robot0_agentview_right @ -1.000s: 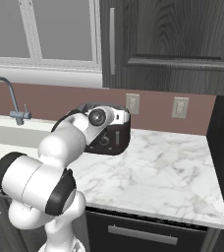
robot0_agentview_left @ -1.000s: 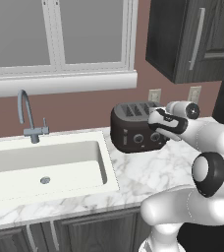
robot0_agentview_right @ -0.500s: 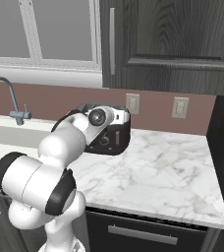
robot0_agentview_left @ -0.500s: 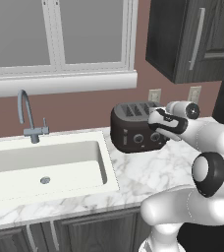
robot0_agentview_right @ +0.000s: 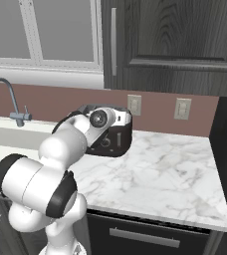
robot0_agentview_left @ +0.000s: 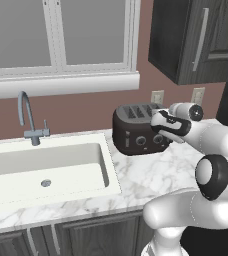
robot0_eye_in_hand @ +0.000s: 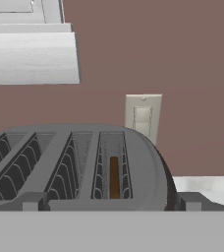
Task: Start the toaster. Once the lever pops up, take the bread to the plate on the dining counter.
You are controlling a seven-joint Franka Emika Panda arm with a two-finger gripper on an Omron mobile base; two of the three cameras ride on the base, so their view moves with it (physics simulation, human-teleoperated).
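On the white grey-veined marble worktop [robot0_agentview_left: 151, 175], against the reddish-brown back wall, the dark glossy rounded toaster with four top slots [robot0_agentview_left: 136, 131] stood just right of the pale inset sink [robot0_agentview_left: 46, 172]. The hand view looked down along its slots, and a thin dark brown slice of bread [robot0_eye_in_hand: 114, 177] sat upright deep in the slot nearest the toaster's right end. That suggested the toaster was loaded but the carrying part had not begun; whether the toasting had been started could not be told, since the small lever was not plainly visible in any view. The plate and the dining counter remained to be reached, so most of the task looked to be ahead.

The white arm's two-finger gripper [robot0_agentview_left: 162, 129] hovered at the toaster's right end, close over its top edge, with the jaws spread wide and holding nothing; its two dark fingertips [robot0_eye_in_hand: 34, 202] showed either side of the toaster's near rim.

For room, the worktop to the right of the toaster [robot0_agentview_right: 108, 138] lay bare out to its front edge and to the dark tall panel at the far right. Two cream wall outlets [robot0_agentview_right: 134, 105] sat on the wall behind, and dark wood wall cabinets [robot0_agentview_right: 170, 40] hung above, limiting how high a lift could go near the wall. The sink's rim and the grey curved tap [robot0_agentview_left: 28, 117] bounded the left side.
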